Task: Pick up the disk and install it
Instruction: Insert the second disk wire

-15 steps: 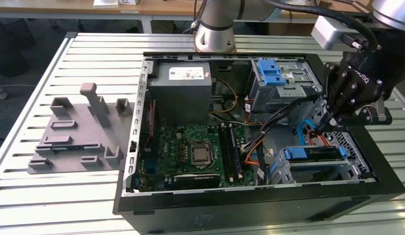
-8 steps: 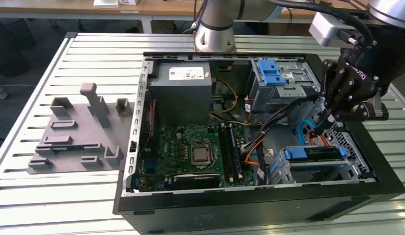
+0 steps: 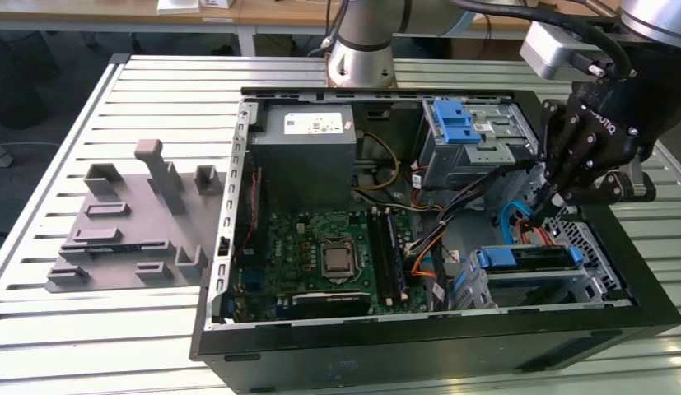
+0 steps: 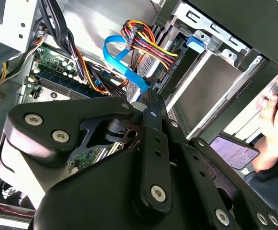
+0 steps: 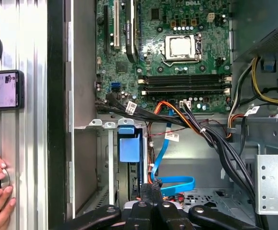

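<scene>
**Disk sits in its bay, just below the closed fingers**

You have the gripper (image 3: 551, 202) hanging inside the open computer case (image 3: 428, 341), over the corner at the exterior view's lower right. Its fingers (image 5: 151, 208) are drawn together and hold nothing you can make out; in the first wrist view their tips meet over the case floor.

From there, the disk (image 3: 529, 260) lies just beyond and below the fingertips, toward the case's near wall in the exterior view. It sits in the metal drive bay (image 3: 595, 284), its long axis running across that view from left to right. You see its blue plastic frame (image 5: 129, 143) facing up and a dark edge beneath; the label is hidden.

Farther off, blue and orange cables (image 3: 514, 216) cross between gripper and motherboard (image 3: 318, 259). The grey holder (image 3: 126, 230) stands outside the case on the table.
</scene>
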